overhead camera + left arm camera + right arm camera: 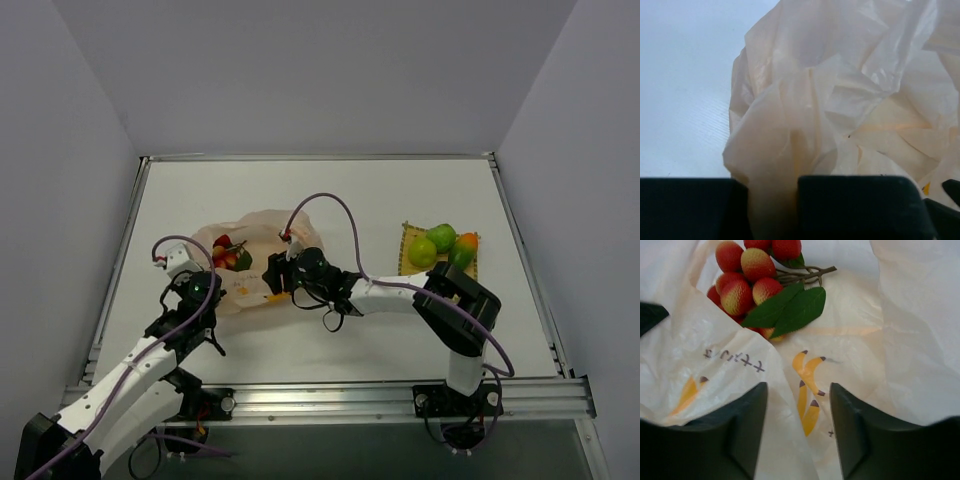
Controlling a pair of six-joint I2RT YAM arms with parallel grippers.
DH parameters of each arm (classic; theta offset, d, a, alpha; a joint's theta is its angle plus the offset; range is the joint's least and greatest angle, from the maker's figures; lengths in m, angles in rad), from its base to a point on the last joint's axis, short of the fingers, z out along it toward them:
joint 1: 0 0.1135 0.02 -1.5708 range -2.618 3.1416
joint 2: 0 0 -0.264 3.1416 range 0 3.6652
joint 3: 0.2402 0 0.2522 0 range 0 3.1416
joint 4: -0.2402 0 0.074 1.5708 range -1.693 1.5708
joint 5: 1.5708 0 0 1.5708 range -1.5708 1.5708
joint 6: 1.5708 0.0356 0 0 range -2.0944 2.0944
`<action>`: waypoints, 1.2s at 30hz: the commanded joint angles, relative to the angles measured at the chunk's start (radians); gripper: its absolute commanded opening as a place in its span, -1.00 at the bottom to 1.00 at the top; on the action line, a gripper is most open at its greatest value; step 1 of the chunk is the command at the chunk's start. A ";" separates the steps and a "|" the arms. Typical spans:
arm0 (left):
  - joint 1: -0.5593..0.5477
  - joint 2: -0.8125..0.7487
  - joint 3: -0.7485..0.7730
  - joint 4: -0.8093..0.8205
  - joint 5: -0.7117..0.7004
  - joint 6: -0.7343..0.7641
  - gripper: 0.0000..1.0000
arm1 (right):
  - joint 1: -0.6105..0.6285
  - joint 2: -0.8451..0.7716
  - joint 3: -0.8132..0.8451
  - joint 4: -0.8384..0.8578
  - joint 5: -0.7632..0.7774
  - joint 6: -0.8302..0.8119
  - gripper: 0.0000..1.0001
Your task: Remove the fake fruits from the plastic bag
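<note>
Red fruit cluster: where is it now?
The cluster lies on the bag, left of centre in the top view, just ahead of the right end effector.

Left arm (120, 375) — white tubular links, black joint housings, a small green light at the wrist. Right arm (385, 293) is the same build, with a bulky black elbow block (462, 300). A purple cable (335, 205) loops over each arm. White camera box (178, 260) on the left wrist. Left gripper (772, 205) and right gripper (798, 415) — matte black, blocky fingers (747, 425). Black bases (455, 402) on a silver rail (330, 400).
</note>
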 commanded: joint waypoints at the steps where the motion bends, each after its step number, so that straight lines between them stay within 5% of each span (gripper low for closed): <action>1: 0.043 -0.048 -0.058 0.085 0.029 0.015 -0.95 | 0.010 -0.050 0.083 0.028 -0.001 -0.005 0.11; 11: 0.051 -0.275 -0.106 -0.119 0.160 -0.037 -0.95 | 0.056 0.238 0.363 0.103 0.103 0.086 0.21; 16: 0.052 -0.373 -0.109 -0.188 0.189 -0.068 -0.95 | 0.059 0.373 0.518 0.025 0.063 0.075 0.73; 22: 0.052 -0.415 -0.123 -0.243 0.222 -0.113 -0.95 | 0.060 0.498 0.661 -0.068 0.037 0.075 0.98; 33: 0.051 -0.461 -0.116 -0.308 0.222 -0.119 -0.95 | 0.063 0.583 0.700 -0.134 0.054 0.090 1.00; 36: 0.051 -0.455 -0.112 -0.306 0.221 -0.116 -0.95 | 0.057 0.577 0.678 -0.111 0.086 0.060 0.50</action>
